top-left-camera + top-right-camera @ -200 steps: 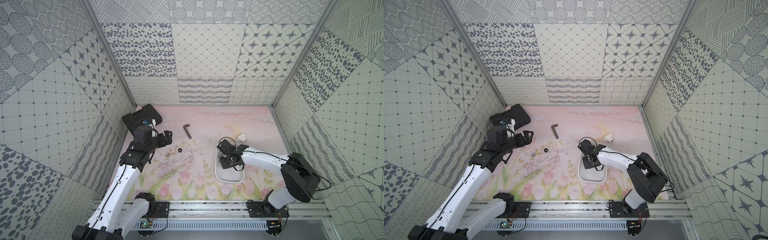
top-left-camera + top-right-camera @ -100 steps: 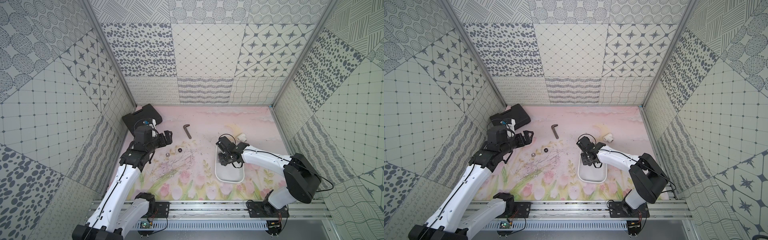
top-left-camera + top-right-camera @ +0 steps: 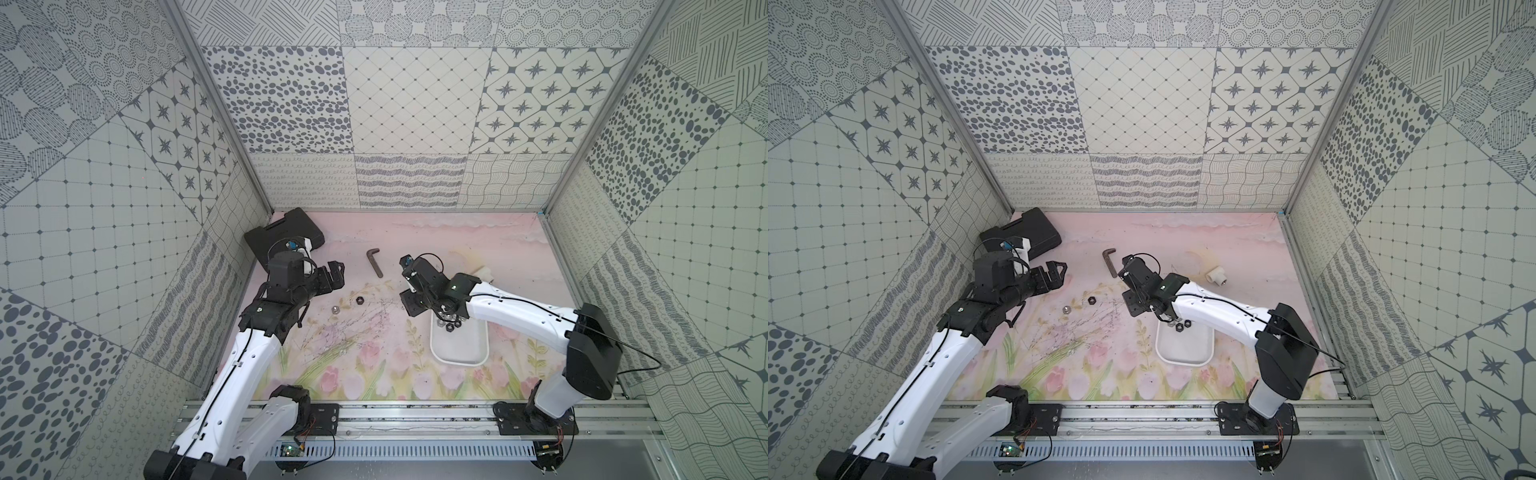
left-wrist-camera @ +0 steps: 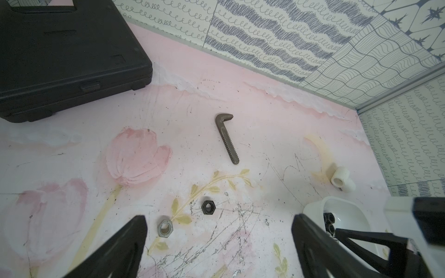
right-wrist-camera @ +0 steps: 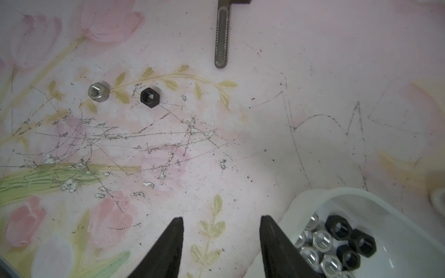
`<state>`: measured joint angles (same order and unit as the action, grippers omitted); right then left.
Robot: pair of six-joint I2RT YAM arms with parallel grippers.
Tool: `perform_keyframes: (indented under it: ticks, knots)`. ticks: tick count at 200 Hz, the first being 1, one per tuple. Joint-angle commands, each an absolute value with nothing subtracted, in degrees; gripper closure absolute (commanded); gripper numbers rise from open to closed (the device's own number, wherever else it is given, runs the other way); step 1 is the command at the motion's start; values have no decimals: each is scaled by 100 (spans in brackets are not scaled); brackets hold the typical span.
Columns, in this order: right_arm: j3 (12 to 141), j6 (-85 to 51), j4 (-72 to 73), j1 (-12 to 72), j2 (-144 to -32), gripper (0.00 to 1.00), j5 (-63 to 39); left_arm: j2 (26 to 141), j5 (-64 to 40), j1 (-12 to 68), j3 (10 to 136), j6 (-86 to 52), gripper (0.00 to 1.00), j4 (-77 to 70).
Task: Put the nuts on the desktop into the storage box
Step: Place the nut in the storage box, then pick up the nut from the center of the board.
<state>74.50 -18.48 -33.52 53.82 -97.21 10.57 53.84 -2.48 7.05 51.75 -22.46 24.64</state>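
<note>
desktop, not storage box, now sits under the opened right claw.

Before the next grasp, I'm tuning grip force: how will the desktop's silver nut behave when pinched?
The silver nut lies flat, so it likely slides, not rolls. Shiny metal flats look rigid, probably slippery; it may pop out.

Bright, even light; soft shadows

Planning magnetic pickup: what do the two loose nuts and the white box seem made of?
Silver nut: likely bare or plated steel, bright reflective threads. Black nut: probably metal with matte black coating. Storage box: seemingly glossy white plastic, rounded rim.
</note>
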Motion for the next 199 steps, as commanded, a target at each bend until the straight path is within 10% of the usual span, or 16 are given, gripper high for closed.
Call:
perform_keyframes:
  ticks: [1, 199]
  knots:
    - [7824, -1639, -2973, 5440, -10270, 41, 802, 5327, -192, 714, 5184, -2232, 1, 2373]
    - [10638, -1433, -2672, 5704, -13329, 36, 429, 5282, -228, 715, 5166, -2224, 1, 2337]
